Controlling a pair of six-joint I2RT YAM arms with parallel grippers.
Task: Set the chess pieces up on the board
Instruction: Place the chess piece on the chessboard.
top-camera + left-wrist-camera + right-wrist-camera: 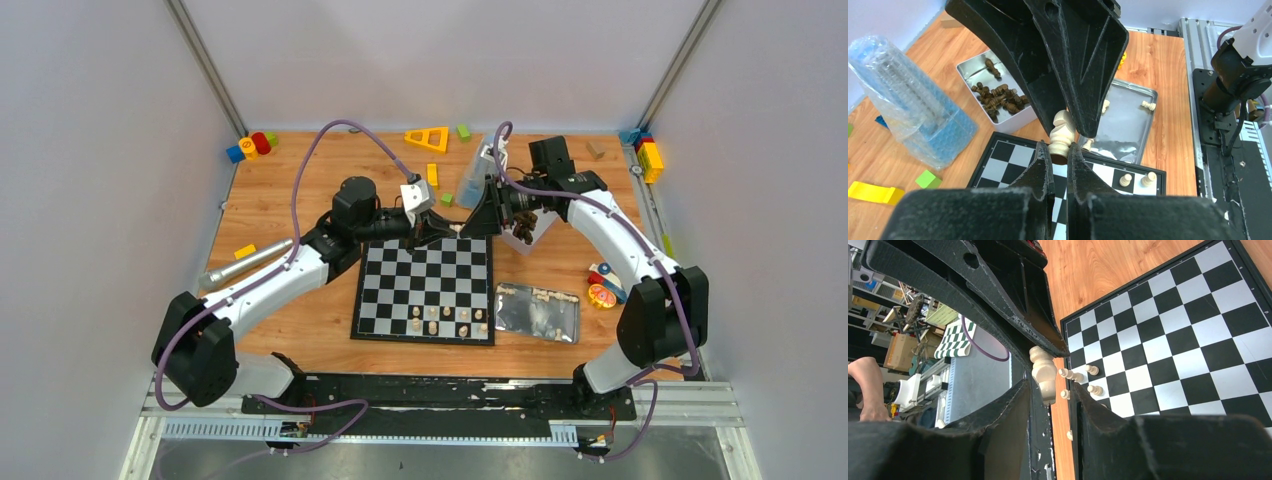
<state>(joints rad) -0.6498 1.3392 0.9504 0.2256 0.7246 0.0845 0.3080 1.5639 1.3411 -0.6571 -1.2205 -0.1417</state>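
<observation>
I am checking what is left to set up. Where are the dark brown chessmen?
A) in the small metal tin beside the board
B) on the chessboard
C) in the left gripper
A: the dark brown chessmen lie heaped in the small metal tin, off the chessboard.

On the board (425, 275), chess pieces (446, 320) line the near edge; tray (512, 312) right, perhaps touching.

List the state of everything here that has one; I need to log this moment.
left gripper: shut on the cream chess piece, held aloft
right gripper: open, fingers either side of that piece
board: unfolded, flat
cream pieces on the board: upright, near rows
square tin: open, dark pieces inside
flat tray: holds loose cream pieces
</observation>
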